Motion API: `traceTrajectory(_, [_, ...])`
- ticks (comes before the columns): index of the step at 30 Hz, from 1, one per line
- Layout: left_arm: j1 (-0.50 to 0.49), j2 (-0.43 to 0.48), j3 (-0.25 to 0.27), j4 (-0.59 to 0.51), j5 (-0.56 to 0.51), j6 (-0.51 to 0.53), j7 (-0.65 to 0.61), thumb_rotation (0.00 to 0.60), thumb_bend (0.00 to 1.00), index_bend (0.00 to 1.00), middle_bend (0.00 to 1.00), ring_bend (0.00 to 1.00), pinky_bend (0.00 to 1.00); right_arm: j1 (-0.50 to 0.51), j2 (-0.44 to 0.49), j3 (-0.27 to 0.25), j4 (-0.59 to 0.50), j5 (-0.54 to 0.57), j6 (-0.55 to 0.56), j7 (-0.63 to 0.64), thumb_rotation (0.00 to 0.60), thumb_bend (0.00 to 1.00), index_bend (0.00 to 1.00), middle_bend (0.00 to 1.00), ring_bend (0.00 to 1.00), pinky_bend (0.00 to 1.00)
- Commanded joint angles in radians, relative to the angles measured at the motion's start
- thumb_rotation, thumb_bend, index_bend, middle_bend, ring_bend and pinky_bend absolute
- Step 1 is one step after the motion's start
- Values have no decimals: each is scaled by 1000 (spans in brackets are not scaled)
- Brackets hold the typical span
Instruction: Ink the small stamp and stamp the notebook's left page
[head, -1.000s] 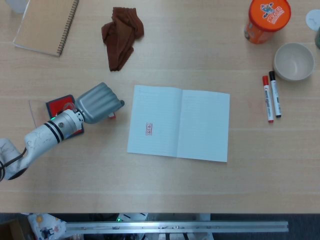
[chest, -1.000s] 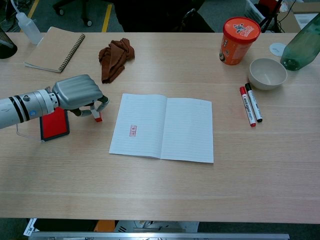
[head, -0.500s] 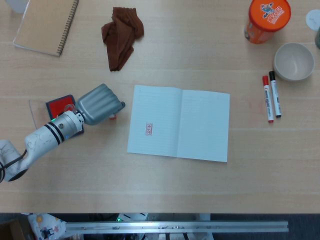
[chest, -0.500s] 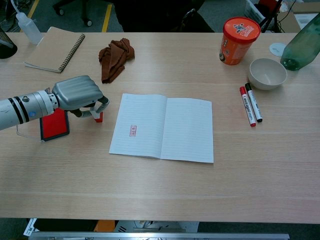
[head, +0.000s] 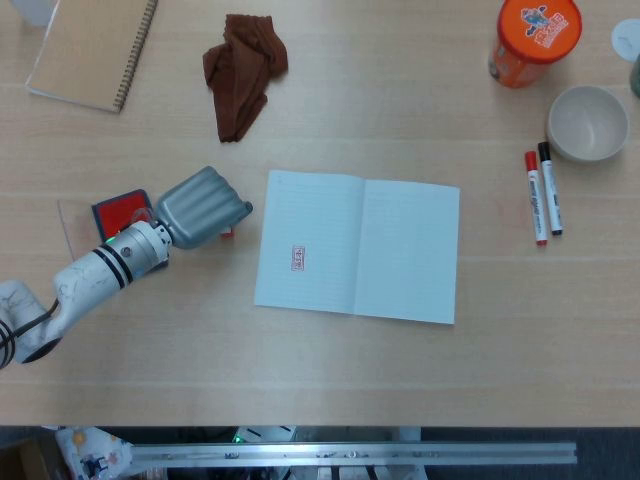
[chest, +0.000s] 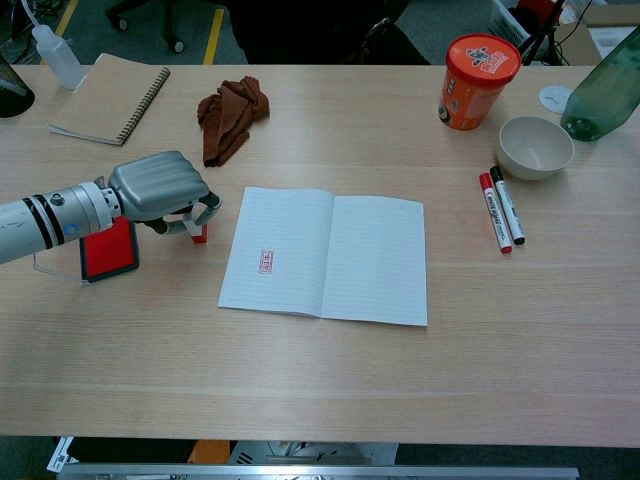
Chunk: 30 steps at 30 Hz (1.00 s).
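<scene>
Stamp: the small stamp (chest: 197, 233) stands on the surface just left of the notebook's left page, red base down, tucked under the left robot hand (chest: 162, 187).
Robot hand: its fingers curl over the stamp's top. From the chest view it looks to be gripping it, though the contact itself is hidden. The right one is nowhere to be seen.
Left page: a red imprint (chest: 266, 261) already sits on the left page (chest: 275, 250), so to my eye one stamping is done and the stamp is being picked up.
Ink pad: the open red ink pad (chest: 107, 249) lies just left of the hand, beside the wrist.
Risk, tipping: if the fingers drag as they close, the narrow stamp could topple and smear ink on the surface.
Risk, page: a sideways sweep could nudge the notebook (chest: 325, 255) or mark the page edge.
Risk, pad: the forearm passes close over the pad and could knock it.
Elsewhere: a brown cloth (chest: 229, 117) and a spiral notebook (chest: 108, 98) lie well apart.
</scene>
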Motion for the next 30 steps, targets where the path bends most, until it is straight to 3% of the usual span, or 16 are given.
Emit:
traceTrajectory(1, [0,-2,0,2,-1,0,-1,600,295,601,1000,1000,1000,-1,1,0,0,0,1,1,600,217,341,492,511,556])
traceTrajectory(15, [19,60,-14,-52,-9,60,6,600,298,621,1000,1000,1000,6,-6,3,4,-5,-5,5,600,216,341,492,511,556])
traceTrajectory(30, [126,188,2,-96,-50,135,75,600,298,629,1000,1000,1000,20,-15,4,0,-18,-15,2,600,216,341,492,511,556])
